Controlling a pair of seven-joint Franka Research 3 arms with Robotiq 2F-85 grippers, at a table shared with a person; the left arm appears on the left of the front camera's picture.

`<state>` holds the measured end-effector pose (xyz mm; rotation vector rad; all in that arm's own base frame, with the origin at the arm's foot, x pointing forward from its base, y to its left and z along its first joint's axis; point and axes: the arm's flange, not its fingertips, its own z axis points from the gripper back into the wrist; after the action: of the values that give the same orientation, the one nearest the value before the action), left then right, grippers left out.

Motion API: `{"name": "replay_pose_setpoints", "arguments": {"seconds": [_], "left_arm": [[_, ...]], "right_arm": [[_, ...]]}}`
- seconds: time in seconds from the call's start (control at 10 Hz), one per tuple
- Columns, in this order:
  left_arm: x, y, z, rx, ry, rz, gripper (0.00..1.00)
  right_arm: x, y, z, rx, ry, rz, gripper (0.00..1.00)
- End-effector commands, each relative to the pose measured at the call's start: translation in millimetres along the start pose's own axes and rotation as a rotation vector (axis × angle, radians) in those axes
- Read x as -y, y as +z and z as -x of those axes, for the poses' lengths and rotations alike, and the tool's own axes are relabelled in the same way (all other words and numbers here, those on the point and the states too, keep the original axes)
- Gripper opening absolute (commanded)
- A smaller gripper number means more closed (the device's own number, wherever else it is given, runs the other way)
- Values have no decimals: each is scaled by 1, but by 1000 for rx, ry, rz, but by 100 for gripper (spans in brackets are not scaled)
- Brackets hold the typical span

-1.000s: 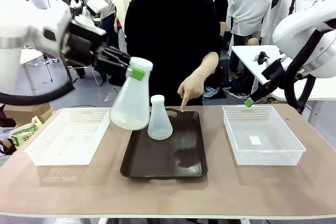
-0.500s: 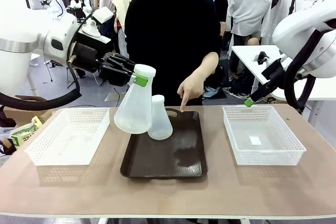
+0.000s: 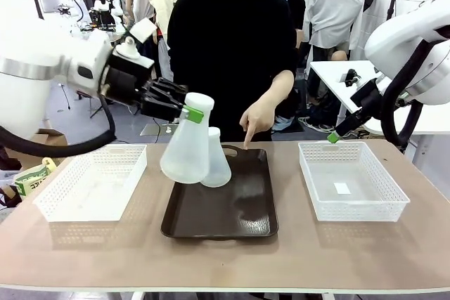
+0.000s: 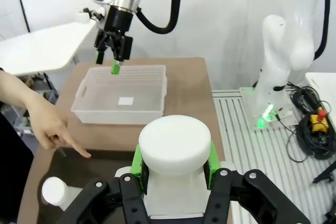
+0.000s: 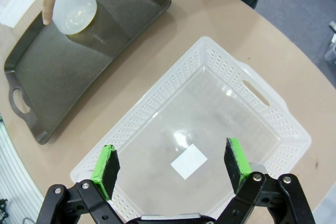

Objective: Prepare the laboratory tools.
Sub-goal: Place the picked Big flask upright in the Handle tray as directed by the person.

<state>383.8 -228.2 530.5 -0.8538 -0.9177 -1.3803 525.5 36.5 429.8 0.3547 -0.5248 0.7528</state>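
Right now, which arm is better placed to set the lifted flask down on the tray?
The left. Its gripper is already shut on the lifted flask, held tilted over the tray beside the second flask. The right gripper hangs open above the right basket, away from both.

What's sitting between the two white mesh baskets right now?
In the front view, the dark brown tray lies between the left basket and right basket, with the smaller flask standing on it.
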Motion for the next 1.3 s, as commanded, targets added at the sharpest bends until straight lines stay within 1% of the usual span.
{"name": "replay_pose_setpoints", "arguments": {"seconds": [0.0,0.1,0.2,0.4,0.7,0.8,1.0,1.2], "left_arm": [[-3,-31,20,91,-117,-35,0],[-7,-41,25,95,-151,-19,0],[-12,-52,33,95,-217,-36,0],[-29,-75,58,105,-264,-16,0],[-52,-102,98,176,-200,12,0],[-57,-109,110,193,-157,25,0],[-66,-111,127,232,-74,20,0],[-72,-113,143,238,-47,-22,0]], "right_arm": [[0,0,1,-10,4,4,100],[0,0,1,-10,4,4,100],[0,0,1,-10,4,4,100],[0,0,1,-10,4,4,100],[0,0,1,-10,4,4,100],[0,0,1,-10,4,4,100],[0,0,1,-10,4,4,100],[0,0,1,-10,4,4,100]]}}
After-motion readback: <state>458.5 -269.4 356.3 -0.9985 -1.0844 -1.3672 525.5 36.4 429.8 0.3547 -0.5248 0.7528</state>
